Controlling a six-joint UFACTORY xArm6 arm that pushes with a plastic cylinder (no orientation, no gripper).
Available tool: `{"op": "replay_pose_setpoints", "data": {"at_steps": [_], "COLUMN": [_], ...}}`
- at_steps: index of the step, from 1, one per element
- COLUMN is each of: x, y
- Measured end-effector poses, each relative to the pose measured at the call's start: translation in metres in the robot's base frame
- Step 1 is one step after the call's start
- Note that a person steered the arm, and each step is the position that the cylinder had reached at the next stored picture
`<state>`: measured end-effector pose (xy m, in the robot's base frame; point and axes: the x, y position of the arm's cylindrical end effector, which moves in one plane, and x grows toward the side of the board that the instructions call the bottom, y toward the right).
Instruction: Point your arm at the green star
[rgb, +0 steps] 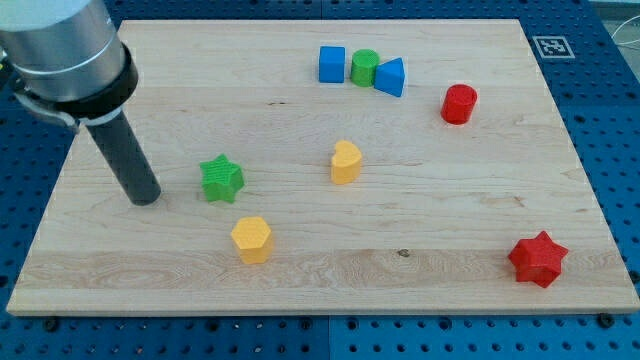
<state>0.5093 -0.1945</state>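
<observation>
The green star (221, 178) lies on the wooden board (420, 240), left of centre. My tip (146, 198) rests on the board to the star's left, a short gap away and not touching it. The dark rod rises from the tip toward the view's top left, into the grey arm body.
A yellow hexagon block (251, 239) lies below and right of the star. A yellow block (345, 161) sits at centre. A blue cube (332, 64), green cylinder (364, 68) and blue triangle (391, 77) cluster at top. A red cylinder (459, 104) and red star (538, 258) are at right.
</observation>
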Motion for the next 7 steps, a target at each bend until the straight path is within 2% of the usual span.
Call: {"op": "replay_pose_setpoints", "data": {"at_steps": [3,7], "x": [0.041,0.042], "y": [0.008,0.05]}}
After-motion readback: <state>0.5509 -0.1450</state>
